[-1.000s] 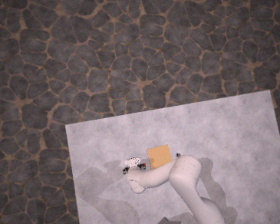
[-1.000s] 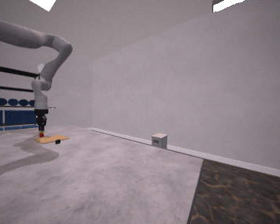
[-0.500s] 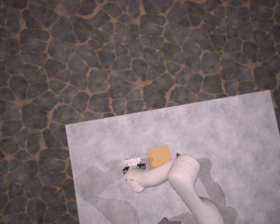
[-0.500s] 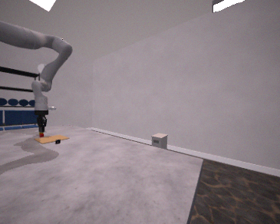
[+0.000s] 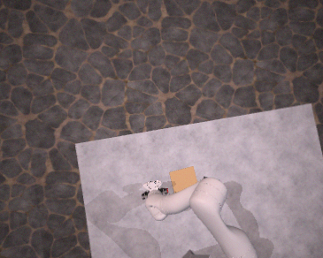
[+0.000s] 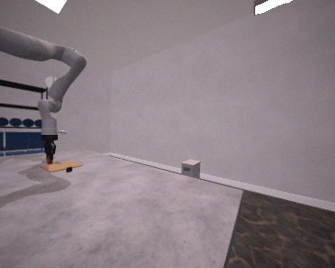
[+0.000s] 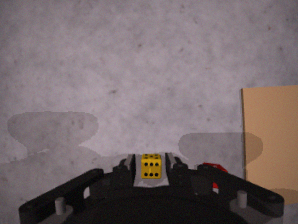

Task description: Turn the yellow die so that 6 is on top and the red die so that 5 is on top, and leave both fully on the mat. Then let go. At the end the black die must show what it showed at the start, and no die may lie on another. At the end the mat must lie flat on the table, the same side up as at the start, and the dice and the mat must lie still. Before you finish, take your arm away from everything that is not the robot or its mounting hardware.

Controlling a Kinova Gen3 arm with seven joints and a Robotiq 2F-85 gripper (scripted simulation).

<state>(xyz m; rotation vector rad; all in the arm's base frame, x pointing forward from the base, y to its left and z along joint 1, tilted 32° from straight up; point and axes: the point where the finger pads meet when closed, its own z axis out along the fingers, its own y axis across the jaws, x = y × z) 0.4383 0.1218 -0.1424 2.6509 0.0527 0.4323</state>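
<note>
The yellow die [image 7: 151, 167] stands between the finger pads in the wrist view, with a gap on each side; its larger face to the camera shows six pips. My gripper [image 5: 154, 193] [image 6: 50, 158] [image 7: 150, 162] is partly open, pointing down around it, low over the table. The red die [image 6: 50, 161] [image 7: 215, 165] lies just outside the right finger, off the mat, partly hidden by it; its pips cannot be read. The orange-tan mat [image 5: 183, 175] [image 6: 64, 166] [image 7: 272, 120] lies flat, to the right. The black die [image 6: 69, 170] is beside the mat; its pips are unreadable.
The arm [image 5: 208, 194] [image 6: 72, 60] reaches over the table near the mat's lower right in the top view. The pale table [image 5: 255, 146] [image 6: 140, 220] ends at a straight edge above the mat there. A small grey box [image 6: 191, 169] shows far off in the exterior view.
</note>
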